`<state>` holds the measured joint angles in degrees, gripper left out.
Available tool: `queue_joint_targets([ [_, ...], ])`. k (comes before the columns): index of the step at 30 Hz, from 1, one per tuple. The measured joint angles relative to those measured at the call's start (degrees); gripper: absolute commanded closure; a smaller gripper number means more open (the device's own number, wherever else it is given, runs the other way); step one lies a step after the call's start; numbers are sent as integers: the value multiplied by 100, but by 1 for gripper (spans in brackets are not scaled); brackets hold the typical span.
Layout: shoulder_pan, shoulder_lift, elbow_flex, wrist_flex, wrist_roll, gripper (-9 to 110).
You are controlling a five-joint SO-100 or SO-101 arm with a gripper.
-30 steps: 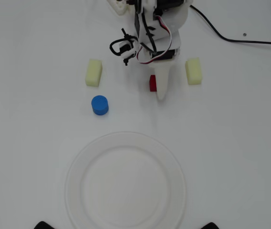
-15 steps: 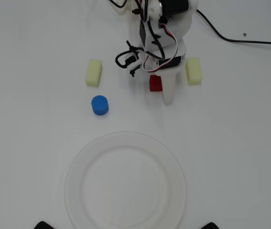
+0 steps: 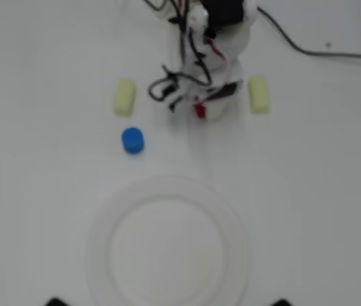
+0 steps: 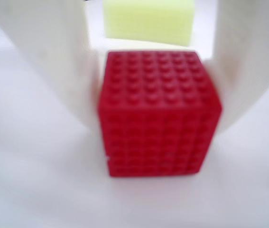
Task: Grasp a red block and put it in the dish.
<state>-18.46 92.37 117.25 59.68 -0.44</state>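
Note:
The red block (image 4: 159, 114) is a small studded cube on the white table, filling the middle of the wrist view. My gripper (image 4: 155, 128) has a white finger against each of its sides and is shut on it. In the overhead view the gripper (image 3: 202, 109) sits at the top centre, and only a bit of the red block (image 3: 200, 111) shows under it. The dish (image 3: 97, 242), a large round white plate, lies at the bottom centre, well below the gripper, with nothing in it.
A blue cylinder (image 3: 132, 140) stands left of the gripper. A pale yellow block (image 3: 125, 97) lies further left, another (image 3: 258, 94) to the right. One yellow block (image 4: 148, 21) shows just behind the red block. A dark cable (image 3: 307, 50) runs across the top right.

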Motion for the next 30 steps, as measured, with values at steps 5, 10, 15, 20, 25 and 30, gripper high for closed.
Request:
queue_joint_targets([
  [5,44,70,18,0,-185,101],
  [10,255,1116,264,105,-457,101],
  [15,299,3577,1081,-404,-1002,101],
  [20,422,5836,1591,-1415,-1389,101],
  [25,896,5282,1573,-2101,-1406,101],
  [30,1011,3516,984,-2514,-1204,101],
])
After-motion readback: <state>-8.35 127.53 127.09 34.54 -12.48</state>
